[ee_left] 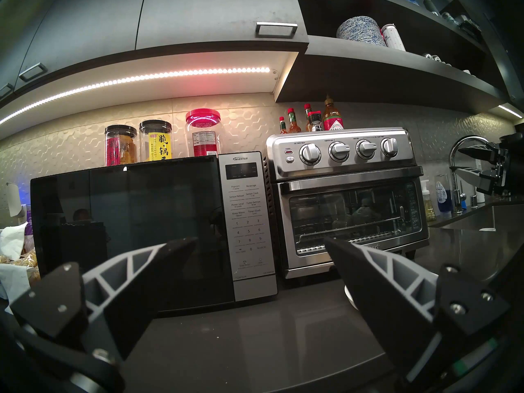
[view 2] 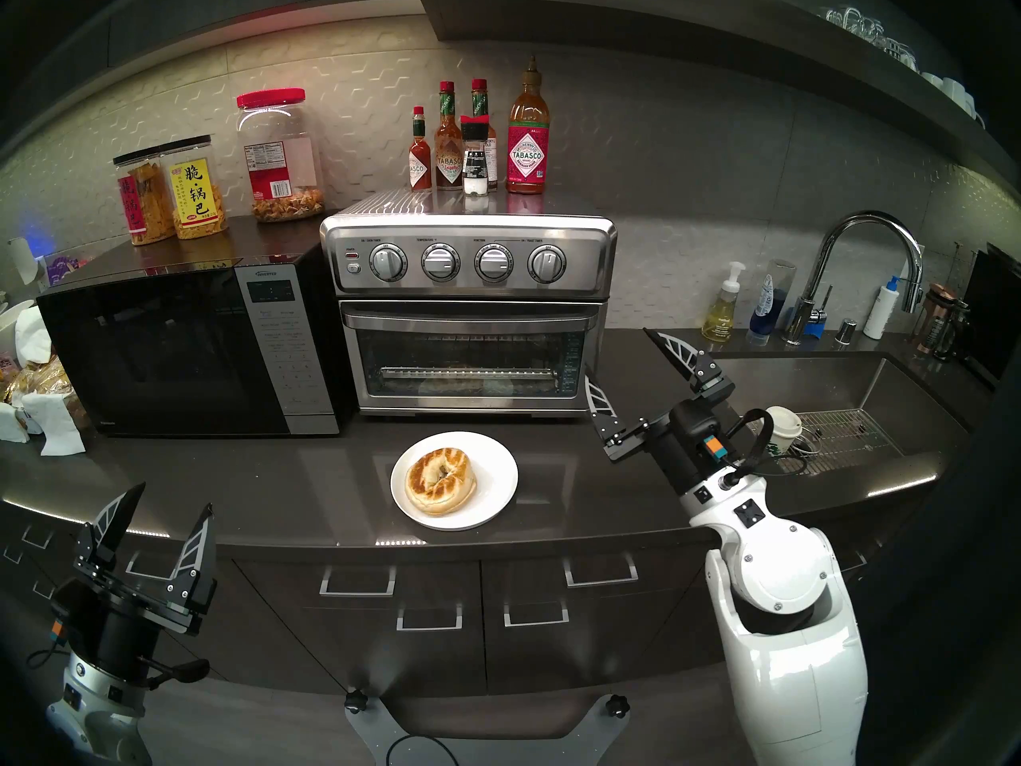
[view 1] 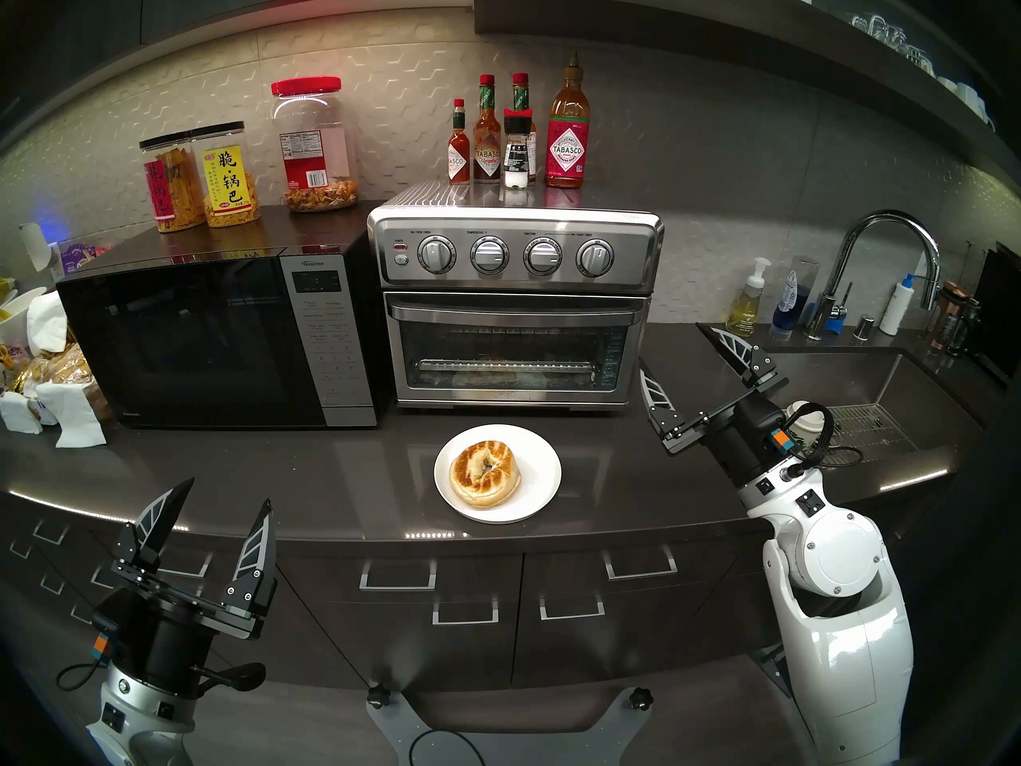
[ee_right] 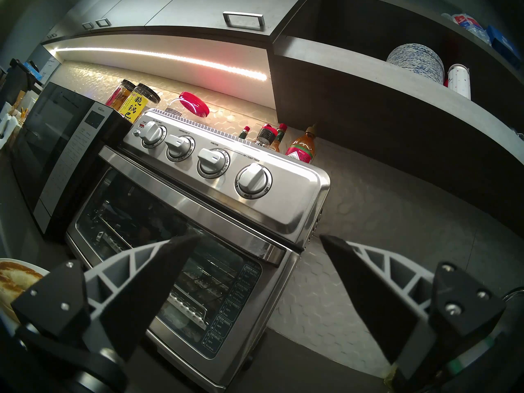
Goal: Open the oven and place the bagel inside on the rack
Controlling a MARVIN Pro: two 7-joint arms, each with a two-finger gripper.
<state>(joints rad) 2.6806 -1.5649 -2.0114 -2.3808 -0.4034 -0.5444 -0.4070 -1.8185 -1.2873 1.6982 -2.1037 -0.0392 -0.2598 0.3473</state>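
The stainless-steel toaster oven [view 1: 515, 300] stands on the dark countertop [view 1: 342, 472] with its front toward the robot, its long axis running left to right, and its glass drop-down door [view 1: 514, 353] shut upright, the bar handle [view 1: 514, 313] lying level across the door's top edge under the row of four knobs. Through the glass the wire rack [view 1: 511, 368] shows inside the cavity, its perforated front rail parallel to the door. The bagel [view 1: 485, 473] lies flat on a round white plate [view 1: 538, 491] on the countertop just in front of the oven, hole facing up, toasted side showing; being round, it has no clear long axis. A black microwave [view 1: 210, 339] sits touching or just beside the oven's left side, with snack jars [view 1: 221, 176] on top of it, and hot sauce bottles [view 1: 568, 129] stand on the oven's roof. The left gripper [view 1: 224, 499] hovers at the counter's front edge, well apart from the plate, fingers aimed toward the microwave, jaws spread wide and empty. The right gripper [view 1: 671, 347] hangs near the oven's right side, pointing toward its front right corner, jaws likewise spread wide with nothing between them. A sink [view 1: 884, 383] with a faucet [view 1: 884, 262] lies to the right.
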